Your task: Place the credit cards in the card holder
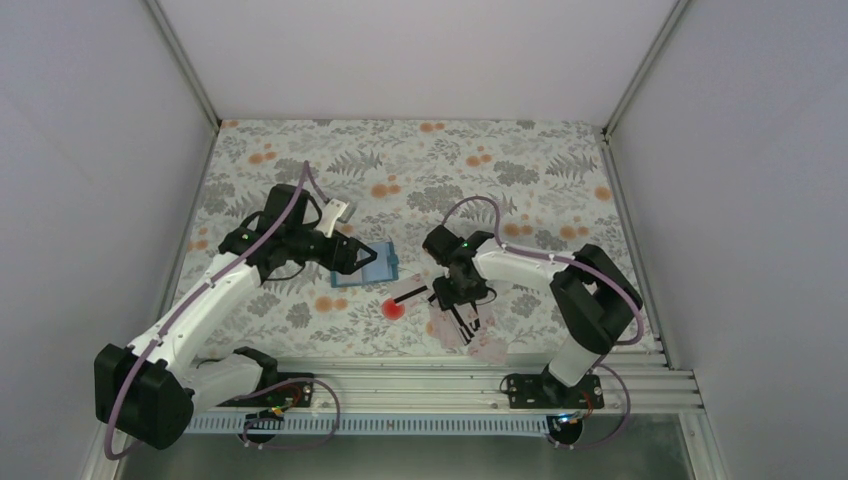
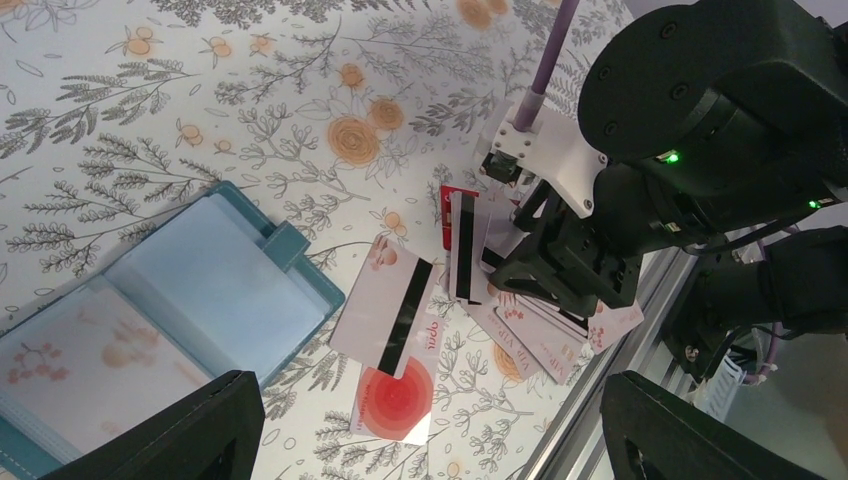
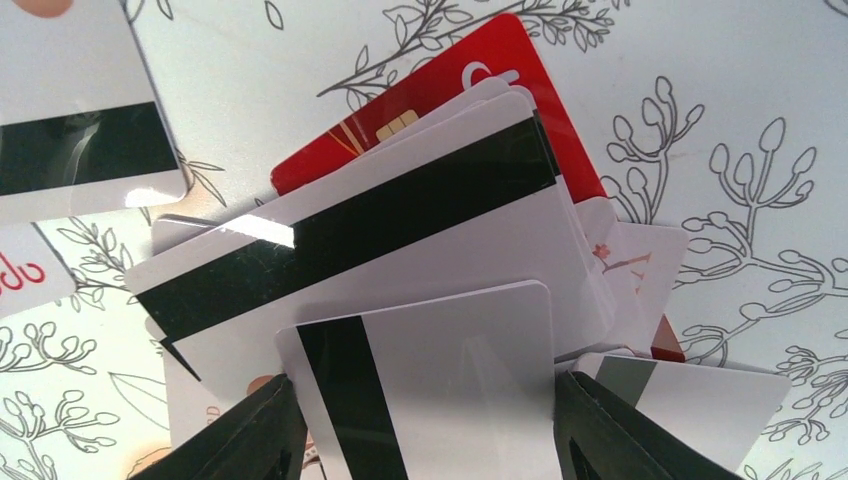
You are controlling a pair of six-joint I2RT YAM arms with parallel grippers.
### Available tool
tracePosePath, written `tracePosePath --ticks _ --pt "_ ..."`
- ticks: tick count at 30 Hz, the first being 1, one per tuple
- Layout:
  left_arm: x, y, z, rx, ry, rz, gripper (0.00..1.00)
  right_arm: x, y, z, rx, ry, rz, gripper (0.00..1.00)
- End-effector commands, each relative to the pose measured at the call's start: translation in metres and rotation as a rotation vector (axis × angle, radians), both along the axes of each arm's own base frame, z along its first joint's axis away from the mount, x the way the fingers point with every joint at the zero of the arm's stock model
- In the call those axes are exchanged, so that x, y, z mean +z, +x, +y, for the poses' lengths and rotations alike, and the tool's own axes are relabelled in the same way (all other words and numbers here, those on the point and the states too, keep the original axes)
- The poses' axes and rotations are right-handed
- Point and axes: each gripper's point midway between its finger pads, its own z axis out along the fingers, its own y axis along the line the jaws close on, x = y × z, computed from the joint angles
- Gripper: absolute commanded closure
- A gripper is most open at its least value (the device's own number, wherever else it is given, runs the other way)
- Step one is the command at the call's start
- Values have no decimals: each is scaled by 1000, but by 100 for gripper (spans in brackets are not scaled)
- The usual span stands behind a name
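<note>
Right wrist view: striped card (image 3: 450, 350) within right pincer (image 3: 425, 400) tops the card pile (image 3: 400, 220).

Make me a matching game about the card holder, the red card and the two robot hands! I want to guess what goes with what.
Things:
1. card holder
2. red card
3. left hand
4. right hand

What it is like:
A. right above the pale cards
B. blue, lying open
C. partly under the pale cards
D. open, with nothing in it

Right pairs: 1-B, 2-C, 3-D, 4-A
</note>
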Motion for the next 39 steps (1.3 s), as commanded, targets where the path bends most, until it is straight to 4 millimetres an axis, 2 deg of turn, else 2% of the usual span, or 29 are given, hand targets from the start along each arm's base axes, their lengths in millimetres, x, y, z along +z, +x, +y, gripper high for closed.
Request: tracePosePath --ticks 1,7,18,21,23,26,28,34,35,39 --pt "1 -4 -2 -22 -12 -8 15 -17 0 0 -10 -22 20 45" --pt "2 -4 -2 -21 -13 -9 15 -1 11 13 -23 29 -16 47" --pt "6 -4 -3 -11 -29 -14 15 28 21 25 -49 85 -55 47" --pt "8 -4 -3 -7 -34 -17 14 42 24 28 -65 123 -82 47" --pt "8 -4 -3 -6 -35 -16 14 40 22 27 -57 119 -80 45" --pt "9 -5 -3 -8 -38 -19 14 29 15 19 -24 82 -54 33" --pt "9 -5 -3 -9 -38 -19 14 22 11 11 -6 43 -41 29" --pt "9 -8 -3 -12 -40 -12 14 10 4 9 29 48 -20 25" --pt "8 -8 -3 -12 -39 -10 14 1 2 6 33 27 3 25" --pt "8 -8 -3 -13 -36 -6 14 -14 -3 -1 38 -11 28 27"
